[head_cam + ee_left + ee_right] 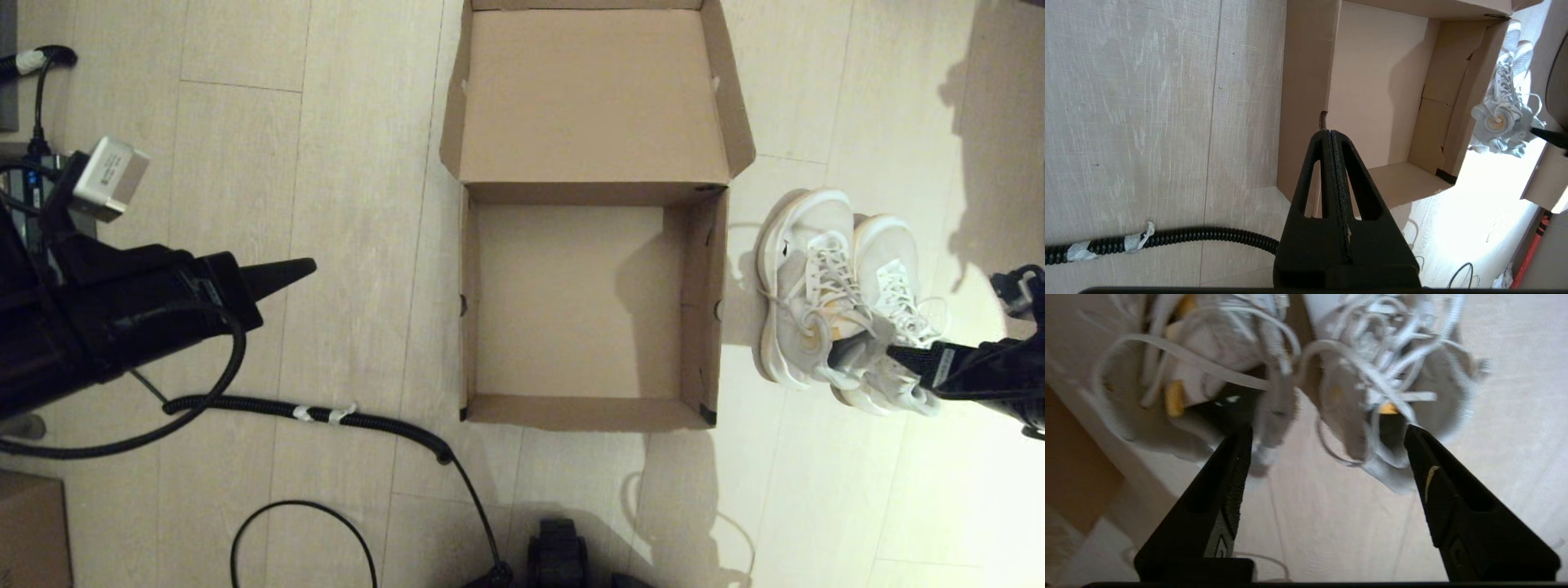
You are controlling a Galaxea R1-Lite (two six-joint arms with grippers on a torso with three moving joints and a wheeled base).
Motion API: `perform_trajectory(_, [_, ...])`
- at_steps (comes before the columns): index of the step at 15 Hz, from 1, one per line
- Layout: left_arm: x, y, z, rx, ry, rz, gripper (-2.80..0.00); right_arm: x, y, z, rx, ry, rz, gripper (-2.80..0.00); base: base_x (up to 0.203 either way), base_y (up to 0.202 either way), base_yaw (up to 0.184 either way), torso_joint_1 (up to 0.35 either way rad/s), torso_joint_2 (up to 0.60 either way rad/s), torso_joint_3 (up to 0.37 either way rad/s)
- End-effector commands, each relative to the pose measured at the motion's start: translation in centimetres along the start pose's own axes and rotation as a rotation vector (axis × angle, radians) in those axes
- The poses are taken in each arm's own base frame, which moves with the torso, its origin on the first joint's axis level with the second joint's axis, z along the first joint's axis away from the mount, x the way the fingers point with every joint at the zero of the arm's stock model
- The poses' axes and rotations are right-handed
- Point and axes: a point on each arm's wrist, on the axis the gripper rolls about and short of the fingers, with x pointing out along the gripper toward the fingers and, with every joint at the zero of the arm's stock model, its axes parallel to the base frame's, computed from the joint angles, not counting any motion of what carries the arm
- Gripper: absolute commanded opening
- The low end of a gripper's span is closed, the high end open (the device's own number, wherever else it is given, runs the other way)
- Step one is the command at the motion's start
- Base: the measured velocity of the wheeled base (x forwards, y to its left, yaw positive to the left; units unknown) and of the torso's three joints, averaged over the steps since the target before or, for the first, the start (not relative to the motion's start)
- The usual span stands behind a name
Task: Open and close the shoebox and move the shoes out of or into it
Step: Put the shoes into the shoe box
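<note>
The brown shoebox (pixel 466 327) lies open and empty in the middle of the floor, its lid (pixel 592 98) folded back flat on the far side. Both white shoes (pixel 816 269) stand side by side just right of it, toes pointing away. My right gripper (pixel 894 355) is open at their heels. In the right wrist view its fingertips (pixel 1241 441) reach the two heel openings of the shoes (pixel 1372 355), whose inner sides lie between them. My left gripper (pixel 310 265) is shut on nothing, left of the box, pointing at its left wall (pixel 1306 81).
A black ribbed cable (pixel 326 412) crosses the floor in front of the left arm and runs to a black part (pixel 559 555) at the near edge. A thin cable loop (pixel 302 523) lies near it. A smaller cardboard box (pixel 28 531) sits at the near left corner.
</note>
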Motion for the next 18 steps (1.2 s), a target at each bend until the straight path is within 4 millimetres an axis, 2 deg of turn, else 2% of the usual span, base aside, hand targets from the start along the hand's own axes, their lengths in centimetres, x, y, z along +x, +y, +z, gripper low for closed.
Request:
perform_trajectory(1, [-0.1, -0.1, 0.1, 0.002, -0.006, -0.006, -2.8, 1.2, 0.5, -0.9, 0.003, 0.037, 0.016, 0.0, 0.0, 0.0, 0.0, 0.0, 0.0, 0.0])
perform_trajectory(5, [-0.1, 0.0, -0.1, -0.002, 0.002, -0.002, -2.8, 2.7, 0.7, -2.5, 0.001, 0.072, 0.004, 0.0, 0.0, 0.0, 0.0, 0.0, 0.0, 0.0])
perform_trajectory(9, [-0.5, -0.2, 0.0, 0.001, -0.007, -0.002, -2.8, 6.0, 0.3, -4.2, -0.02, -0.035, -0.037, 0.0, 0.0, 0.0, 0.0, 0.0, 0.0, 0.0])
perform_trajectory(11, [-0.7, -0.2, -0.3, -0.001, 0.0, -0.002, -2.8, 6.8, 0.1, -5.0, -0.023, -0.023, -0.04, 0.0, 0.0, 0.0, 0.0, 0.0, 0.0, 0.0])
perform_trajectory(15, [-1.5, -0.5, 0.1, 0.007, -0.018, -0.004, -2.8, 7.9, -0.1, -4.7, -0.039, -0.081, -0.034, 0.0, 0.0, 0.0, 0.0, 0.0, 0.0, 0.0])
perform_trajectory(16, [-1.6, -0.5, 0.1, 0.008, -0.021, -0.005, -2.8, 8.0, -0.1, -4.7, -0.046, -0.086, -0.034, -2.8, 0.0, 0.0, 0.0, 0.0, 0.0, 0.0])
perform_trajectory(18, [-1.6, -0.5, 0.2, 0.009, -0.022, -0.004, -2.8, 7.9, 0.0, -4.7, -0.06, -0.086, -0.033, -2.8, 0.0, 0.0, 0.0, 0.0, 0.0, 0.0])
